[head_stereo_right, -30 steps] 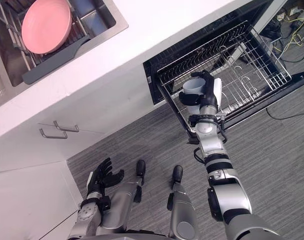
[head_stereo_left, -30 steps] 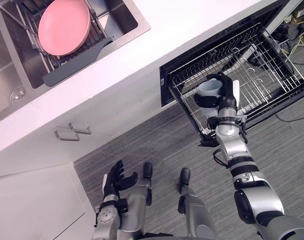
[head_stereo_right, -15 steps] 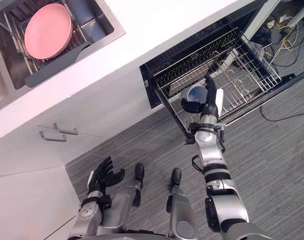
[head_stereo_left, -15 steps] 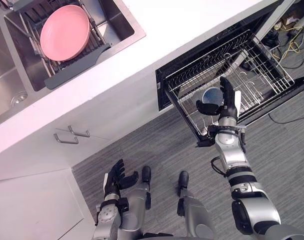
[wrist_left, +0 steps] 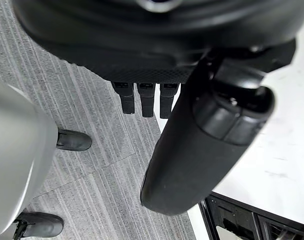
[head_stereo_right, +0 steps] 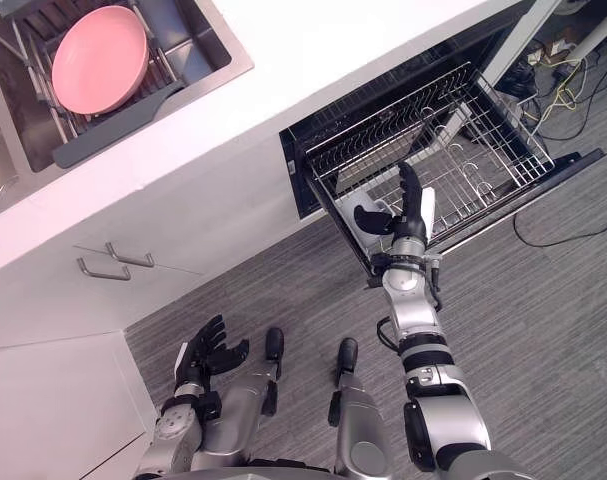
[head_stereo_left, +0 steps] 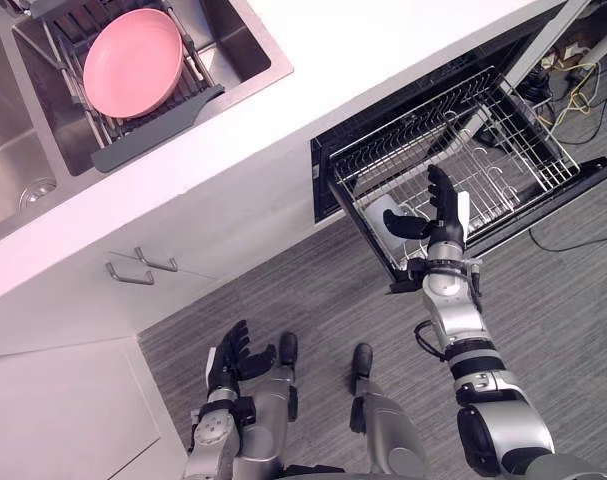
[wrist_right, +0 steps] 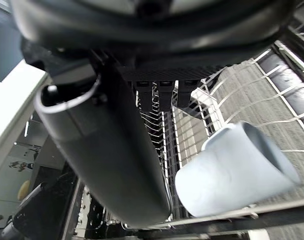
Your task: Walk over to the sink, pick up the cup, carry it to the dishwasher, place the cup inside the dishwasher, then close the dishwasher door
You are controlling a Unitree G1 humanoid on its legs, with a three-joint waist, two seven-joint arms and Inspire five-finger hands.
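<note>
right wrist view shows the pale cup point(wrist_right: 237, 170) lying on its side in the dishwasher rack point(head_stereo_left: 503, 150), free of the right hand point(head_stereo_left: 443, 222), whose fingers are straight, so pull that hand out slowly without bumping it; the left hand point(head_stereo_left: 228, 360) hangs low, fingers spread.

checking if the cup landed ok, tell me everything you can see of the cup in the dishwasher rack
The cup is plain, pale bluish white and smooth, like plastic or ceramic. It tapers slightly and shows a handle. It lies on its side on the wires of the pulled-out dishwasher rack, near the rack's front left corner, and its open mouth shows a greyer, empty inside. The right hand hovers open just beside it with fingers straight. Its thumb is close, but contact cannot be told.
</note>
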